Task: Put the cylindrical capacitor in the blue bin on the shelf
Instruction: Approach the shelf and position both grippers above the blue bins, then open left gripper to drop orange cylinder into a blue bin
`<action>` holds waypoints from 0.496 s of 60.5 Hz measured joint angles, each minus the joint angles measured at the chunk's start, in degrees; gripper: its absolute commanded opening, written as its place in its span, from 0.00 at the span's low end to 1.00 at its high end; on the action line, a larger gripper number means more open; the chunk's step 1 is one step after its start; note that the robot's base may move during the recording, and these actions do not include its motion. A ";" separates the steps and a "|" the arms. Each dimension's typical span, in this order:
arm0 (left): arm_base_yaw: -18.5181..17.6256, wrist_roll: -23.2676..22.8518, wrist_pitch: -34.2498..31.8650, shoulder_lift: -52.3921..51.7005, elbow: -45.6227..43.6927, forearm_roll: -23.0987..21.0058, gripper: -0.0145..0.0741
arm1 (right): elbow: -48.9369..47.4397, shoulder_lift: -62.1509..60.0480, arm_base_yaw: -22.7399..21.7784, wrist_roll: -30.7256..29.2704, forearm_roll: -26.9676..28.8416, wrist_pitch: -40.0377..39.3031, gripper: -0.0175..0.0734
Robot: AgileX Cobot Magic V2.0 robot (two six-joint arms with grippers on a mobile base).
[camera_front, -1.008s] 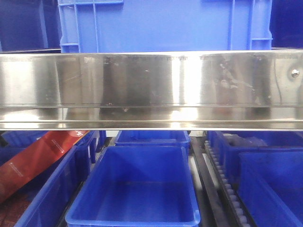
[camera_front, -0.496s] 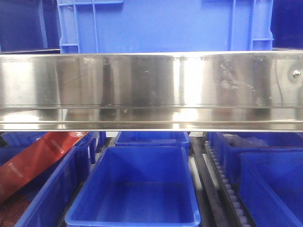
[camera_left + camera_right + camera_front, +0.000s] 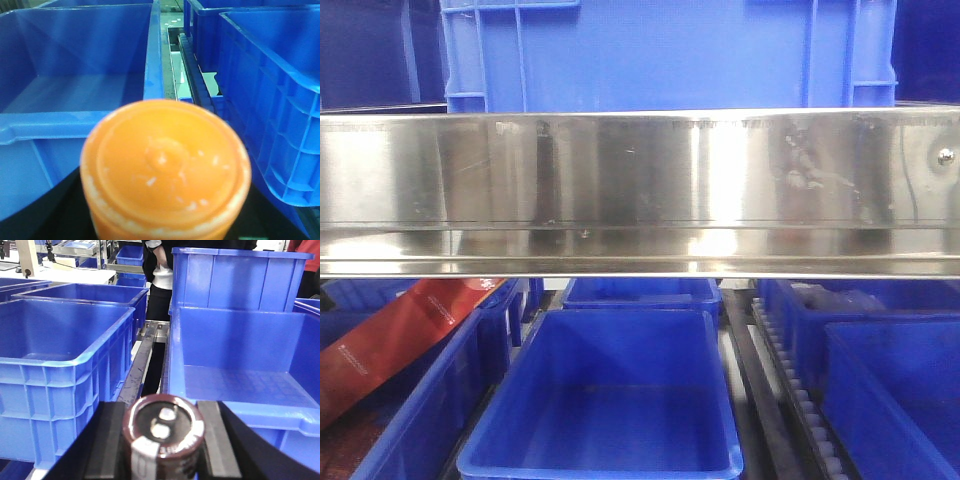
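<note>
My right gripper [image 3: 162,435] is shut on the cylindrical capacitor [image 3: 163,432], a dark brown cylinder with two metal terminals on its end. It holds it in front of a blue bin [image 3: 235,375] whose near rim lies just beyond the fingers. My left gripper [image 3: 165,200] is shut on an orange round-capped container [image 3: 165,165] that fills the lower middle of the left wrist view. The shelf's shiny steel front rail [image 3: 640,190] spans the front view, with an empty blue bin [image 3: 610,390] below it. Neither gripper shows in the front view.
Several more blue bins stand around: a large crate [image 3: 660,55] on the upper tier, bins at left [image 3: 55,360] and right [image 3: 270,95]. A red packet [image 3: 390,335] lies in a left bin. A person [image 3: 160,275] stands behind the bins.
</note>
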 measured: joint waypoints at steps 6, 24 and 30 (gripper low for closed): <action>0.00 0.00 0.00 0.00 0.00 0.00 0.04 | 0.00 0.00 0.00 0.00 0.00 0.00 0.01; -0.87 0.00 0.13 0.25 -0.44 -2.14 0.04 | 0.00 0.00 0.00 0.00 0.00 0.00 0.01; -4.32 0.00 0.64 2.69 -3.59 -2.14 0.04 | 0.00 0.00 0.00 0.00 0.00 0.00 0.01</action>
